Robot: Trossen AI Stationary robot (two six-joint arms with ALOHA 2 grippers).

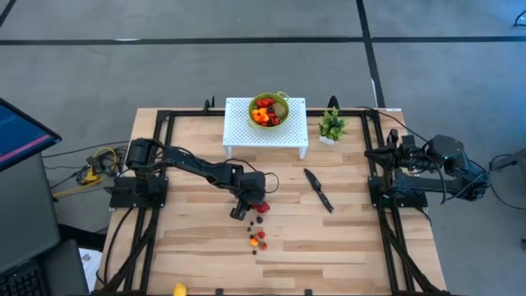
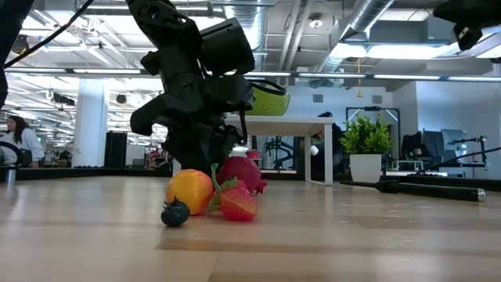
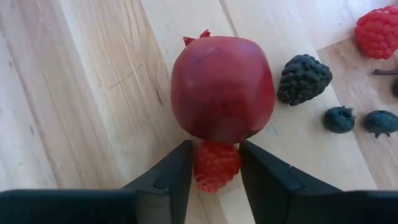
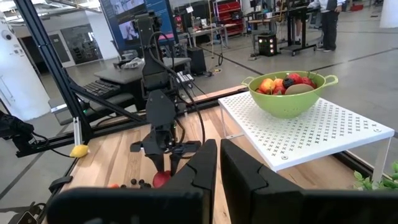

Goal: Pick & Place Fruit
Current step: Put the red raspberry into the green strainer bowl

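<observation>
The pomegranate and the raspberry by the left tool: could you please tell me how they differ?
The pomegranate is smooth, dark red and much larger; the raspberry is bumpy, brighter red and small. The raspberry sits between the left tool's fingers, while the pomegranate lies just beyond their tips. Both are red and rest on the table.

High view looks down at a slant over the whole pale wooden slatted tabletop (image 1: 197, 247). Low view sits at board level, facing the far room. Left wrist view hovers close above the boards; right wrist view looks across from farther off. All share the tabletop's middle.
</observation>
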